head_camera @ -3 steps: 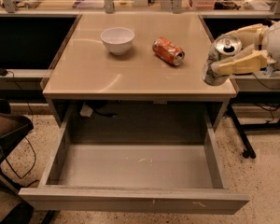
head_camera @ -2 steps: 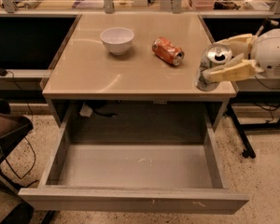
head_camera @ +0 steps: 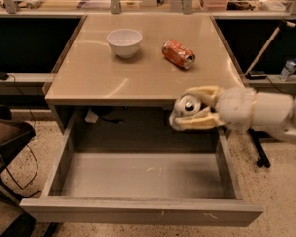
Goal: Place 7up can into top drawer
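A: Status?
B: The gripper point(head_camera: 190, 113) is at centre right, jaws clamped on the can point(head_camera: 187, 104). It hangs over the open drawer point(head_camera: 138, 209), rear right, just off the bench point(head_camera: 138, 78) edge.
A: Remaining?
B: Grasp and carry look done. Still to do: lower, release, retract. Can not yet in drawer.

Bench point(head_camera: 138, 80): glossy tan top. White bowl point(head_camera: 124, 42) upright, rear centre-left. Orange soda can point(head_camera: 178, 54) on its side, right of bowl, apart. Top drawer point(head_camera: 143, 176) open under front edge. Gripper point(head_camera: 180, 114) off bench, past front-right edge, over drawer, fingers clamped round 7up can point(head_camera: 188, 104).
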`<action>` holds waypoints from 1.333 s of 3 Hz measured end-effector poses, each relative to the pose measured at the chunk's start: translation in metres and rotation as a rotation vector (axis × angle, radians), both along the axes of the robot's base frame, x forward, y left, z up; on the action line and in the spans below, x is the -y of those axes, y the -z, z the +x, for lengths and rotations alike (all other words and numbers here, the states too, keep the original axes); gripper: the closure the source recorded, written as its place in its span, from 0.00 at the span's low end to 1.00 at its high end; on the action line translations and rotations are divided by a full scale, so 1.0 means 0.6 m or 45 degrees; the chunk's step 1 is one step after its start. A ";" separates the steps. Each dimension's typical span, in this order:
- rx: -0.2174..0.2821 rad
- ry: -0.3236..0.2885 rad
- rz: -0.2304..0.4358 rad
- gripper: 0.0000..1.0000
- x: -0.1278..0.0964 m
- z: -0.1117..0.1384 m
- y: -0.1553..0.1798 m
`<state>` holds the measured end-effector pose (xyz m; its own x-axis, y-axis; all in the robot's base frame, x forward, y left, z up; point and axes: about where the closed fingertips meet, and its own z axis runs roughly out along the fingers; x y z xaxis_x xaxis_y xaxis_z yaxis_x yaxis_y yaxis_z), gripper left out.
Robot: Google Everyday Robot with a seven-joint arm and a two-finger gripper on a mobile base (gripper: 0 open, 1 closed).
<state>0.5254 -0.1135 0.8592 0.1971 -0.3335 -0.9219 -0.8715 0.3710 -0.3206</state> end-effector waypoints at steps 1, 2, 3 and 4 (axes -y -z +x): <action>-0.108 -0.139 -0.037 1.00 -0.080 -0.024 0.119; -0.238 -0.275 -0.110 1.00 -0.128 -0.044 0.199; -0.339 -0.362 -0.181 1.00 -0.149 -0.066 0.248; -0.406 -0.399 -0.216 1.00 -0.156 -0.085 0.279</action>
<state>0.4741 -0.0197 0.6917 0.0285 -0.4544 -0.8904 -0.9978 0.0404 -0.0526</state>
